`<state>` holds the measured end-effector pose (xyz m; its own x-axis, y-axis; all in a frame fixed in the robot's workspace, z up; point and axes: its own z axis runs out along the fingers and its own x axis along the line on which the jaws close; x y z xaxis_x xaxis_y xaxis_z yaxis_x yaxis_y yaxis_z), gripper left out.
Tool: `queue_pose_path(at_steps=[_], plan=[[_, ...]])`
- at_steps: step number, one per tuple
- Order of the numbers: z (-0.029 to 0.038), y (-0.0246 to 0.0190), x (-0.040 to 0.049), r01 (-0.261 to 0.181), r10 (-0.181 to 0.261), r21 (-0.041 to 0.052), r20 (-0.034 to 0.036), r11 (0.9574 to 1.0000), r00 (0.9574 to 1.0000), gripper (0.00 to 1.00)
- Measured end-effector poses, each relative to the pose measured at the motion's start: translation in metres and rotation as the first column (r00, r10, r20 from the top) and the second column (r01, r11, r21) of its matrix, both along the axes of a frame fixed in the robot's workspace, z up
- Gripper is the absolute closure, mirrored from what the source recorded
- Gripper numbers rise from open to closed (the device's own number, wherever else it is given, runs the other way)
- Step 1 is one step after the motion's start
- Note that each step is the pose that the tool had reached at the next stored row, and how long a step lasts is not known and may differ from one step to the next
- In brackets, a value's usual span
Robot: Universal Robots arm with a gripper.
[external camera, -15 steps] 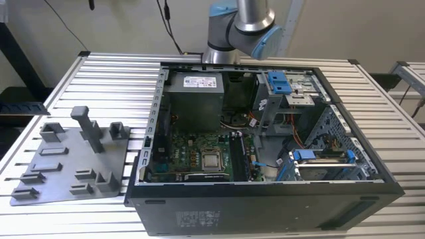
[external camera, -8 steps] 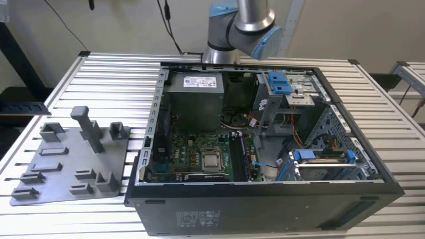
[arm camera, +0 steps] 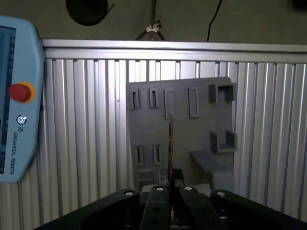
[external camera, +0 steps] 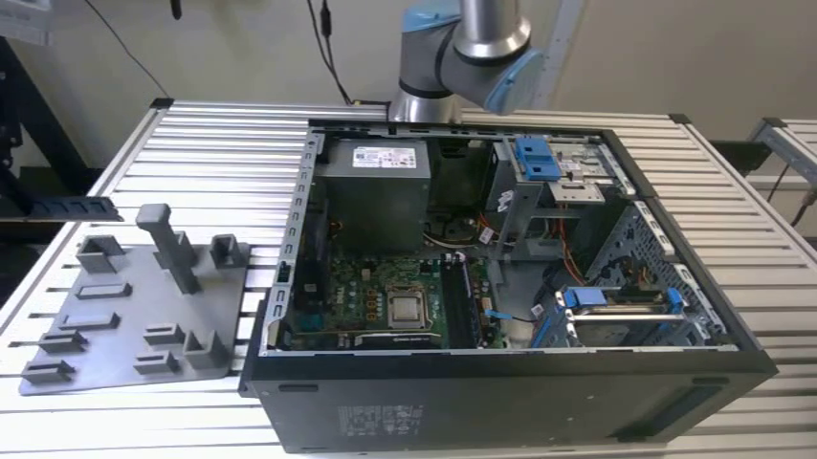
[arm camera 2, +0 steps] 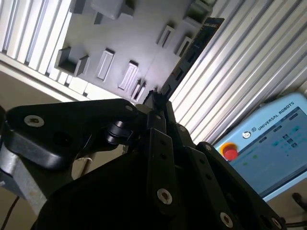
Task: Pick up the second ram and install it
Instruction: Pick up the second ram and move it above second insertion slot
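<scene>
Dark green-black, the second ram [arm camera 2: 187, 57] is clenched in your gripper [arm camera: 171, 184], one end pointing toward the grey tray [arm camera: 201, 134]

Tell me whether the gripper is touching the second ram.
Touching. In the second wrist view the gripper is clamped near the middle of the second ram, which juts out from it with no gap.

Lettering beside a round logo edges the teach pendant [arm camera 2: 268, 143] in the second wrist view; white labels on the power supply [external camera: 383, 196] and computer case [external camera: 537, 406] are illegible
</scene>
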<state>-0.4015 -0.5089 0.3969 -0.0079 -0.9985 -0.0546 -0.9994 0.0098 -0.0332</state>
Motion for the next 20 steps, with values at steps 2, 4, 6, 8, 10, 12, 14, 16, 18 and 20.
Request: queue_pose_path(at_steps=[2, 4, 6, 8, 10, 12, 14, 16, 18, 20], plan=[[0.0000, 0.0000, 0.0064, 0.000, 0.000, 0.0000, -0.0006, 1.0000, 1.0000, 0.86], [0.0000, 0.0000, 0.0127, 0.000, 0.000, 0.0000, -0.0009, 1.0000, 1.0000, 0.86], [0.0000, 0.0000, 0.0189, -0.001, 0.001, 0.0000, -0.0010, 1.0000, 1.0000, 0.86], [0.0000, 0.0000, 0.0250, -0.001, 0.001, -0.0001, -0.0010, 1.0000, 1.0000, 0.86], [0.0000, 0.0000, 0.0326, -0.002, 0.002, 0.0000, -0.0012, 1.0000, 1.0000, 0.86], [0.0000, 0.0000, 0.0399, -0.002, 0.002, -0.0001, -0.0013, 1.0000, 1.0000, 0.86], [-0.0001, 0.0000, 0.0466, -0.003, 0.003, 0.0001, -0.0013, 1.0000, 1.0000, 0.86], [0.0000, 0.0000, 0.0523, -0.006, 0.006, 0.0000, -0.0014, 1.0000, 1.0000, 0.86], [0.0000, 0.0000, 0.0579, -0.010, 0.010, 0.0001, -0.0014, 1.0000, 0.9999, 0.86], [0.0000, 0.0000, 0.0637, -0.014, 0.014, 0.0001, -0.0013, 0.9999, 0.9999, 0.86]])
